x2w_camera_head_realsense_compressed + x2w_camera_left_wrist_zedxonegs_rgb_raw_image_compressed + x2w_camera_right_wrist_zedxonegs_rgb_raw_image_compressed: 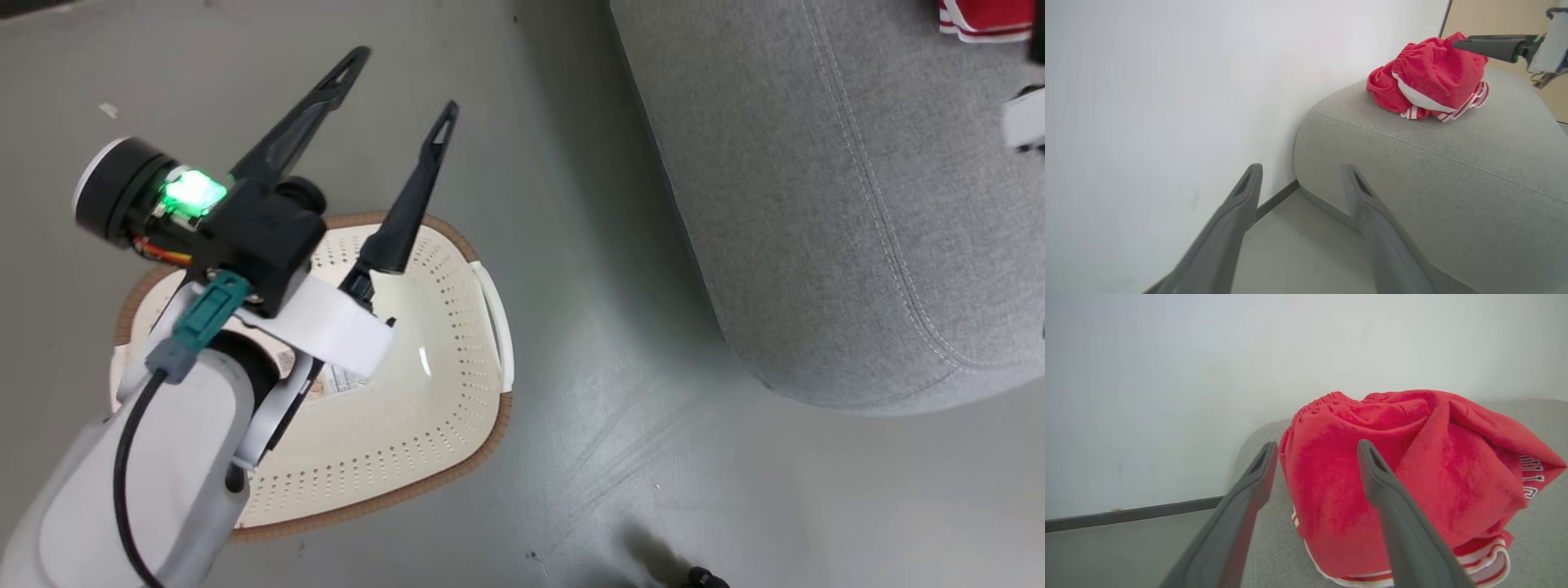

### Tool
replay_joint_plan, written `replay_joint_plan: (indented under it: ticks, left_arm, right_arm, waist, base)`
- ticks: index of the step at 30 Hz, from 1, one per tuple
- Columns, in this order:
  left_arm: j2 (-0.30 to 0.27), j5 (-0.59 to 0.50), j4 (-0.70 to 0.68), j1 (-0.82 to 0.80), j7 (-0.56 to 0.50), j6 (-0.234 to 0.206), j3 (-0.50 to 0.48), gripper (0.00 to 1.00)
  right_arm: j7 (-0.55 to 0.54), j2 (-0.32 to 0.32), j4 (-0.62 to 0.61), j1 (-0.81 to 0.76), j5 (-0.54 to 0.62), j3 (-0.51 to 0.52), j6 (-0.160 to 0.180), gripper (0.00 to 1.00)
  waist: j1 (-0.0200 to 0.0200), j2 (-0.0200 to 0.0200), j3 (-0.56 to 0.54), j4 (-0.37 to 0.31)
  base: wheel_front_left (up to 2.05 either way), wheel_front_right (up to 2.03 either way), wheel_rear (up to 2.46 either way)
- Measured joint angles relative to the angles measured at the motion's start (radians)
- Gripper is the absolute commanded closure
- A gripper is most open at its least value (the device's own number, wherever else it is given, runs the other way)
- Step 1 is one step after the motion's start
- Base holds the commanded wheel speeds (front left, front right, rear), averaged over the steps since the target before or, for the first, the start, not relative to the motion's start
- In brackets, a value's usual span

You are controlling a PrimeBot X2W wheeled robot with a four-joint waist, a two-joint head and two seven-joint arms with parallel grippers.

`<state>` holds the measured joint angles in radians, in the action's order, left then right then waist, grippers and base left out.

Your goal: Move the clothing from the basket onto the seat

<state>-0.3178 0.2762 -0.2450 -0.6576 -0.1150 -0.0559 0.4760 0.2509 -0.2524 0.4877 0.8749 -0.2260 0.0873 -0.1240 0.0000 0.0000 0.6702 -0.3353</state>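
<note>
The cream basket (433, 392) stands on the floor with no clothing in it, just a paper label (339, 380). My left gripper (404, 82) hangs above its far rim, open with nothing between the fingers; it shows too in the left wrist view (1302, 167). To the right is the grey seat (816, 204). A heap of red clothing (1429, 81) with white stripes lies on the seat (1453, 171), and its edge shows at the head view's top right (984, 20). My right gripper (1316, 444) is open right in front of the clothing (1412, 465), its fingers apart over the heap.
Grey floor (588, 408) separates basket and seat. A white wall (1167, 81) with a dark baseboard (1135, 514) runs behind the seat's end. A small dark object (702, 578) lies at the head view's bottom edge. One finger (1490, 47) of my right gripper reaches over the heap.
</note>
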Motion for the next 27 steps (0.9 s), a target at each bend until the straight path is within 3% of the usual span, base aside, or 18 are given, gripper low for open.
replay_joint_plan:
  ticks: [13,27]
  left_arm:
    - [0.025,0.06,0.005,0.198,0.133,-0.139,-0.146,0.0]
    - [0.064,0.13,0.035,0.374,0.281,-0.19,-0.235,0.0]
  right_arm:
    - [0.0,0.008,-0.045,-0.054,0.023,-0.175,0.0,0.0]
    - [0.001,-0.002,-0.133,-0.168,0.014,-0.259,0.0,0.0]
  waist:
    - [0.0,0.0,-0.108,0.094]
    - [0.0,0.0,-0.233,0.208]
  base:
    - [0.0,0.0,0.0]
    - [0.0,0.0,0.0]
